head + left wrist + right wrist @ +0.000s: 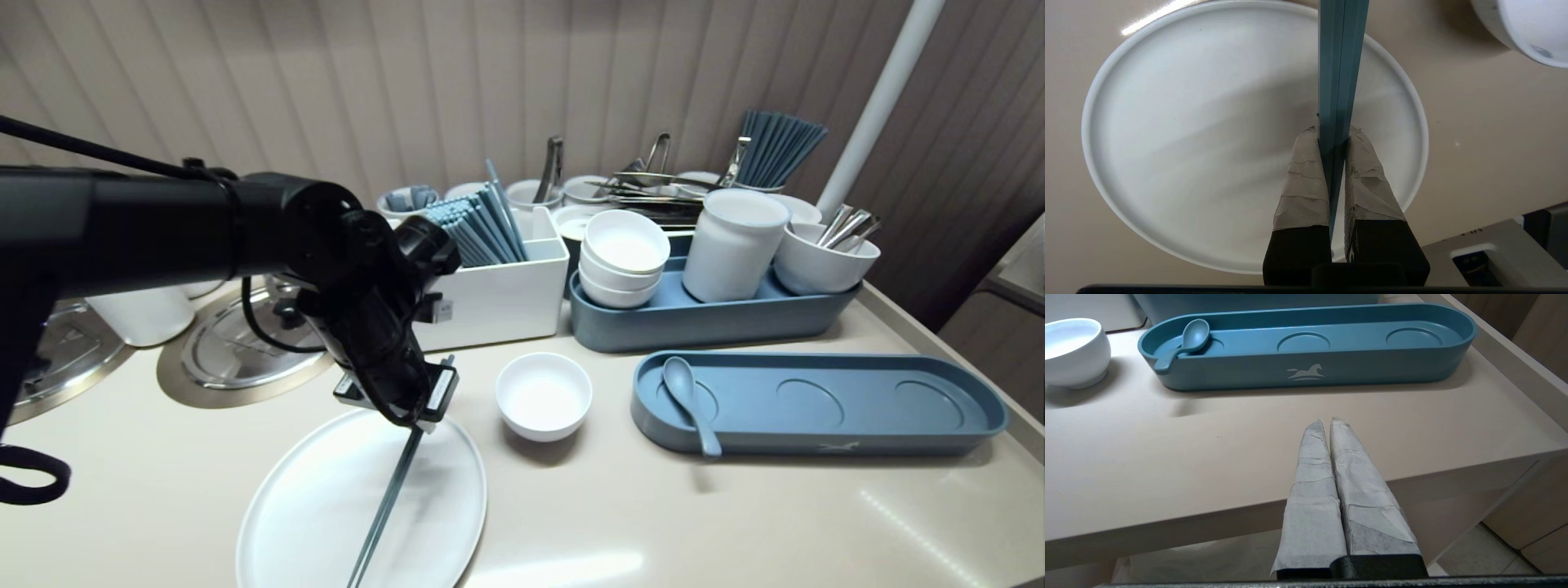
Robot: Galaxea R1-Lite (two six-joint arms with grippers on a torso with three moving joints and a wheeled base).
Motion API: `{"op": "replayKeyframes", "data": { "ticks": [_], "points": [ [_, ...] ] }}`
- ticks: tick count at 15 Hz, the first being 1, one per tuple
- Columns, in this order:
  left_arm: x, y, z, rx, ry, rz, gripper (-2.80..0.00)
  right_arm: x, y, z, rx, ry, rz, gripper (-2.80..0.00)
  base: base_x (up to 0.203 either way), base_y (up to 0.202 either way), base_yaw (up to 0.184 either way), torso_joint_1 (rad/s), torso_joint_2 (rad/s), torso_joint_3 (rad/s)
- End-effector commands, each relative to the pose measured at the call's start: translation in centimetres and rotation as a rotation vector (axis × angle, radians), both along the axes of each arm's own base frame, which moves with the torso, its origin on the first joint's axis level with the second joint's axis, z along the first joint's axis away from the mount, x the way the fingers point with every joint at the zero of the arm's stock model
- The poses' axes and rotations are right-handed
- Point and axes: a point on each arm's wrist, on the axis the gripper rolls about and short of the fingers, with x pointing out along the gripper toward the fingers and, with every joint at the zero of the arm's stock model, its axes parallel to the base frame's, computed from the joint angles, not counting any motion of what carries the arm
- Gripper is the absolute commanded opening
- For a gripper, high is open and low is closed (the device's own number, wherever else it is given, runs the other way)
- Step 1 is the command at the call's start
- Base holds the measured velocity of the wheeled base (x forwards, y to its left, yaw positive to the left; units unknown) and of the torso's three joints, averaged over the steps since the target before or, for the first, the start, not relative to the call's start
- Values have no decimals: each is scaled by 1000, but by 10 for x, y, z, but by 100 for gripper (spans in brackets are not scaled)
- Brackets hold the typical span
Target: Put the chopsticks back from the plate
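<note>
Head view: my left claw (pixel 420 420) clamps a pair of slim teal plastic chopsticks (pixel 384 506), I judge mid-carry, over the round white ceramic plate (pixel 310 506), long axis one o'clock to seven. Left wrist view: chopsticks (pixel 1339 61) run straight out between my fingers (pixel 1306 179); setting down wants a level lowering. Right wrist view: right claw (pixel 1327 422) closed, empty, parked

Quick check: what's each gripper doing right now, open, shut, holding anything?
Left gripper: shut on the blue chopsticks, above the white plate.
Right gripper: shut, empty, at the counter's front edge.
</note>
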Motion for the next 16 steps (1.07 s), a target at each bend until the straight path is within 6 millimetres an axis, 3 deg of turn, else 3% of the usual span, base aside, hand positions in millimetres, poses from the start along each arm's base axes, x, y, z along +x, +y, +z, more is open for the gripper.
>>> {"op": "replayKeyframes", "data": {
  "ticks": [1, 5, 7, 9, 12, 16],
  "points": [
    [-21, 11, 35, -64, -78, -8, -280, 0, 0, 0, 0, 0, 0, -280, 0, 0, 0, 0, 0, 0],
    [-43, 20, 68, -217, -189, -32, -280, 0, 0, 0, 0, 0, 0, -280, 0, 0, 0, 0, 0, 0],
    [-55, 22, 79, -334, -338, -66, -280, 0, 0, 0, 0, -1, 0, -280, 0, 0, 0, 0, 0, 0],
    [-53, 17, 83, -419, -555, -59, -280, 0, 0, 0, 0, -1, 0, -280, 0, 0, 0, 0, 0, 0],
    [-46, 11, 87, -419, -915, 118, -280, 0, 0, 0, 0, -1, 0, -280, 0, 0, 0, 0, 0, 0],
    [-58, 14, 90, -368, -1004, 137, -280, 0, 0, 0, 0, -1, 0, -280, 0, 0, 0, 0, 0, 0]
  ]
}}
